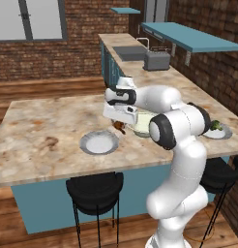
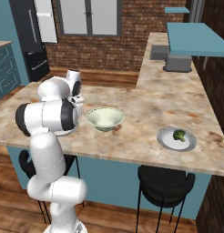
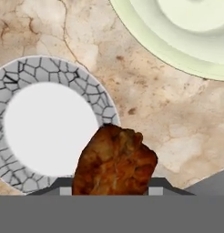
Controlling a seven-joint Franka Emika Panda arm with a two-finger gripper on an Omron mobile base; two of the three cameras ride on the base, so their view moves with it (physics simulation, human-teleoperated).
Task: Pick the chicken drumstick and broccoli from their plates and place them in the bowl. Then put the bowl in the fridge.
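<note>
1. Above the counter (image 1: 38, 126), between the bare plate (image 3: 22, 91) and the bowl (image 3: 177, 41), the gripper (image 1: 120, 127) pinches the chicken drumstick (image 3: 114, 161).
2. It looks light, stiff and possibly greasy; a grip across its thick middle seems safest.
3. Reddish-brown, lumpy, glossy.

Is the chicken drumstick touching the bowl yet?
Apart. In the hand view the chicken drumstick sits low between the fingertips, with bare counter between it and the bowl.
</note>
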